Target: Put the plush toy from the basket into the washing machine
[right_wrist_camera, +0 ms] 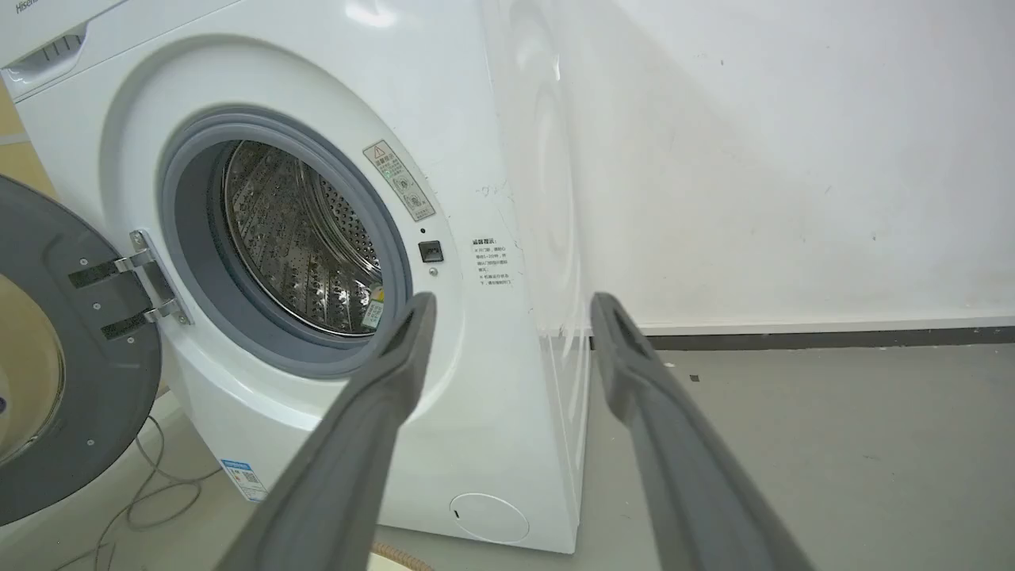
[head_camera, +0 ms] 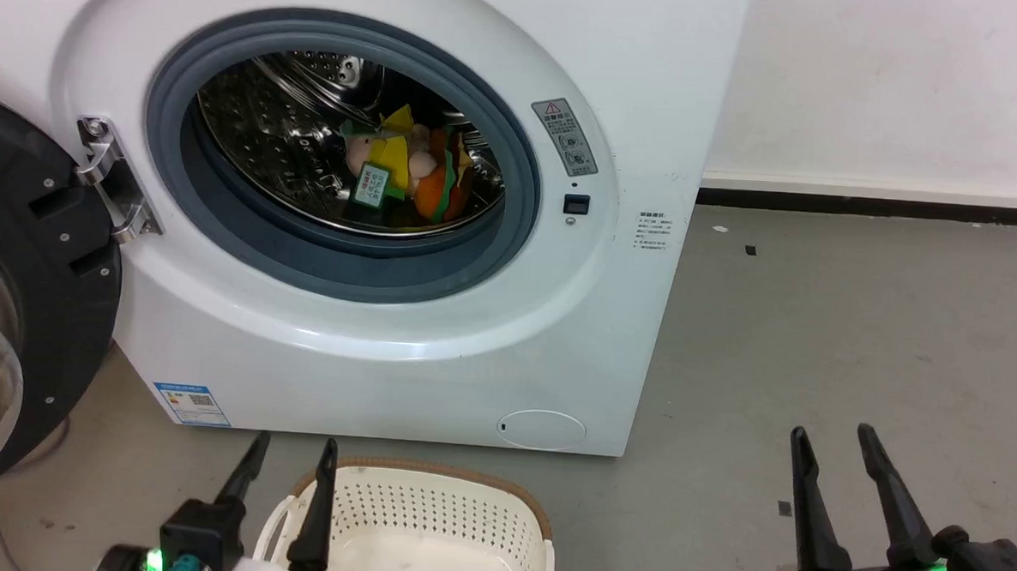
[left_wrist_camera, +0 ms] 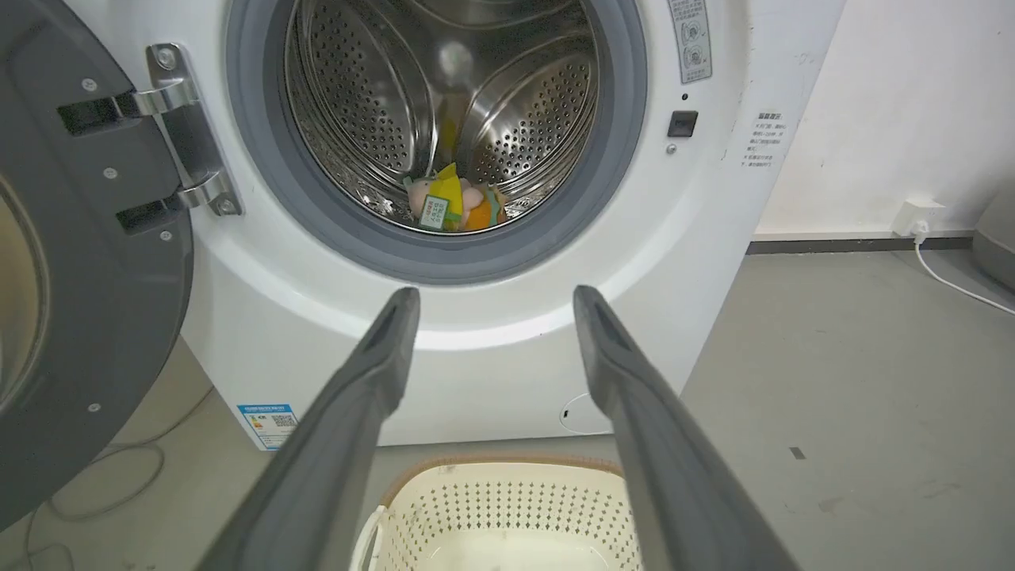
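Note:
The plush toy (head_camera: 410,171), orange with yellow, pink and a green tag, lies inside the steel drum of the white washing machine (head_camera: 437,351); in the left wrist view the plush toy (left_wrist_camera: 453,205) rests at the drum's bottom front. The round black-framed door (head_camera: 19,298) hangs open to the left. The cream basket (head_camera: 430,505) stands on the floor before the machine, nothing but a label inside. My left gripper (head_camera: 294,448) is open above the basket's left rim. My right gripper (head_camera: 832,437) is open over bare floor at the lower right.
Grey concrete floor (head_camera: 858,335) stretches to the machine's right, up to a white wall with a dark baseboard. A wall socket with a white cable (left_wrist_camera: 920,226) sits low at the right. Loose cable (right_wrist_camera: 151,492) lies on the floor under the open door.

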Controlling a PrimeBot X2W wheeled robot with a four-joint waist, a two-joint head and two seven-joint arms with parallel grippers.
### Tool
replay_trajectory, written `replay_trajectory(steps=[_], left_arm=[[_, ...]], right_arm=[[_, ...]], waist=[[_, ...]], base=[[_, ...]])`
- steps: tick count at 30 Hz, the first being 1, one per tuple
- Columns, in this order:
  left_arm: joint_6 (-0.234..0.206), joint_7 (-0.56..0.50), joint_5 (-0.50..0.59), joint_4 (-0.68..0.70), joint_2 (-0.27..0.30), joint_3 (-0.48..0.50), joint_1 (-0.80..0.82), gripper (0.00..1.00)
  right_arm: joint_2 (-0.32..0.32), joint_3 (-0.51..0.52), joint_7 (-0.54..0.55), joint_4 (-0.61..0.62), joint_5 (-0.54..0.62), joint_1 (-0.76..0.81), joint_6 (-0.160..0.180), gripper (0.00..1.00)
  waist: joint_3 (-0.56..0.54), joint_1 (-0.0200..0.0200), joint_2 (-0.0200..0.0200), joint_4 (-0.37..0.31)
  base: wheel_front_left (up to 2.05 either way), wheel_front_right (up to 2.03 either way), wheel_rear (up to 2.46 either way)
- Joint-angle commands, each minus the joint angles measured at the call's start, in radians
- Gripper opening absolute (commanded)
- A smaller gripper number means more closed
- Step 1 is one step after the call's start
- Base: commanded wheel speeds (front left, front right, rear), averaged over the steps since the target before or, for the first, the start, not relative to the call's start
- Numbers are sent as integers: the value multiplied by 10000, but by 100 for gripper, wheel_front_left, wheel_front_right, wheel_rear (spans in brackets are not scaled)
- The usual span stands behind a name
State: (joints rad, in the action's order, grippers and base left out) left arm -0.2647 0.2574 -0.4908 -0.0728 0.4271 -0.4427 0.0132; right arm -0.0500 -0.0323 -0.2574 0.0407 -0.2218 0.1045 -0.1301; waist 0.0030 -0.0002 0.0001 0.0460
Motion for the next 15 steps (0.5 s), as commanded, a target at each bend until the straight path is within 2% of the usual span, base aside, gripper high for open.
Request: replay_trajectory(steps=[1,8,9,15], left_arm=[[-6,43,84,-13,-80,41,-145,100],[247,43,637,-105,-661,545,-535,100],[245,-4,627,-91,-678,550,-445,0],[295,-73,716,-71,-744,605,-439,0]], right_arm=[[-2,-16,-44,-48,-82,183,-6,100],[-2,-64,-44,-215,29,222,-6,100],[0,-55,4,-190,20,102,0,0],[0,-40,58,-193,64,75,2,0]], waist=[[-4,2,-1,4],[-6,2,-1,-18],[-7,2,-1,-17],[-8,2,-1,-26]], base=[[0,0,0],[0,0,0],[0,0,0],[0,0,0]])
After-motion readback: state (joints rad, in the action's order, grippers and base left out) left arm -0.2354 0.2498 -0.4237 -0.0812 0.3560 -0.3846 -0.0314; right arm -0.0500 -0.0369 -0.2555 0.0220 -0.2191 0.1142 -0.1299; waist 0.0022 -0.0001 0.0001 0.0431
